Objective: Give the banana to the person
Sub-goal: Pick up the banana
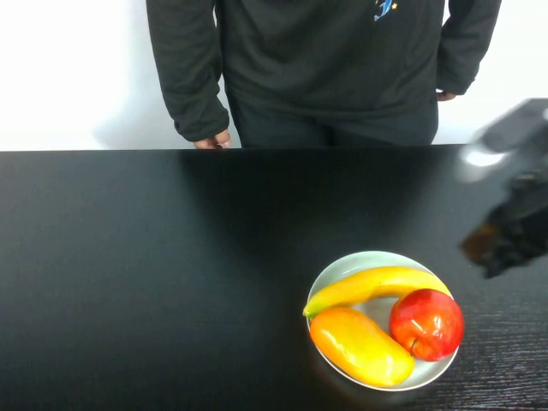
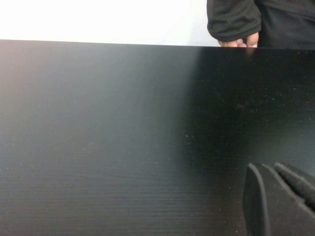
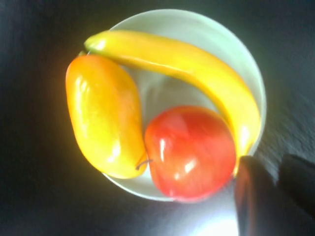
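Note:
The banana (image 1: 377,285) lies along the far side of a pale plate (image 1: 342,267) on the black table, at the front right. It is long, yellow and curved, with a greenish tip pointing left. It also shows in the right wrist view (image 3: 197,66). The person (image 1: 325,60) stands behind the table's far edge in a dark sweatshirt, hands down at the sides. My right gripper (image 1: 507,241) hangs in the air to the right of the plate, above it, empty, its fingers (image 3: 256,196) a little apart. My left gripper (image 2: 276,196) is low over bare table, shut and empty.
A stubby yellow-orange fruit (image 1: 360,345) and a red apple (image 1: 426,323) share the plate with the banana and touch it. The person's hand (image 1: 212,140) hangs at the far table edge. The table's left half (image 1: 137,274) is bare black surface.

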You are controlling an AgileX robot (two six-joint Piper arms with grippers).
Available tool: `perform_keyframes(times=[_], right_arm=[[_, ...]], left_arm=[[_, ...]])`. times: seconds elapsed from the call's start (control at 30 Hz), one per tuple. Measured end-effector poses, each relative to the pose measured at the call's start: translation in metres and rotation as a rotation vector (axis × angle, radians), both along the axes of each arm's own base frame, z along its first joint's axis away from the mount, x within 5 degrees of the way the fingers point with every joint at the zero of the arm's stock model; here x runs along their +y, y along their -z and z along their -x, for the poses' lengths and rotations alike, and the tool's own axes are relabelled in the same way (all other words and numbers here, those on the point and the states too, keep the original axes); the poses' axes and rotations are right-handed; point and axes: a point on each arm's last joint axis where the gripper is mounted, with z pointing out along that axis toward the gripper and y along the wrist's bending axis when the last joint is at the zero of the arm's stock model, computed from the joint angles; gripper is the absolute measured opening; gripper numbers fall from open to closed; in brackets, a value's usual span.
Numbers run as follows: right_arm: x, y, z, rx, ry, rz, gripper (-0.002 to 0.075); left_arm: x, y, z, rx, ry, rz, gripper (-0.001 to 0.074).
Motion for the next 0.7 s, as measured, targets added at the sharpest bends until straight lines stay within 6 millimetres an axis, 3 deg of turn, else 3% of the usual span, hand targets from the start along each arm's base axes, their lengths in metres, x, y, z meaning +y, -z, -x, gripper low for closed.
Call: perform_keyframes(times=[0.2,0.23,0.27,0.4,0.7], right_arm=[[0.050,0.024,-0.017,-0.083,-0.376,0.313,0.0274],[0.055,0.030,-0.019,-0.091,-0.434,0.355,0.0423],[0.059,0.035,-0.022,-0.100,-0.478,0.376,0.0348],[0.067,0.054,-0.036,-0.120,-0.571,0.410,0.0429],[0.090,0.084,-0.072,-0.088,-0.604,0.414,0.0449]], left_arm=[[0.000,0.000,0.000,0.000,0.000,0.000,-0.0004],[0.000,0.000,0.000,0.000,0.000,0.000,-0.0004],[0.000,0.000,0.000,0.000,0.000,0.000,-0.0004],[0.000,0.000,0.000,0.000,0.000,0.000,-0.0004],[0.000,0.000,0.000,0.000,0.000,0.000,-0.0004]])
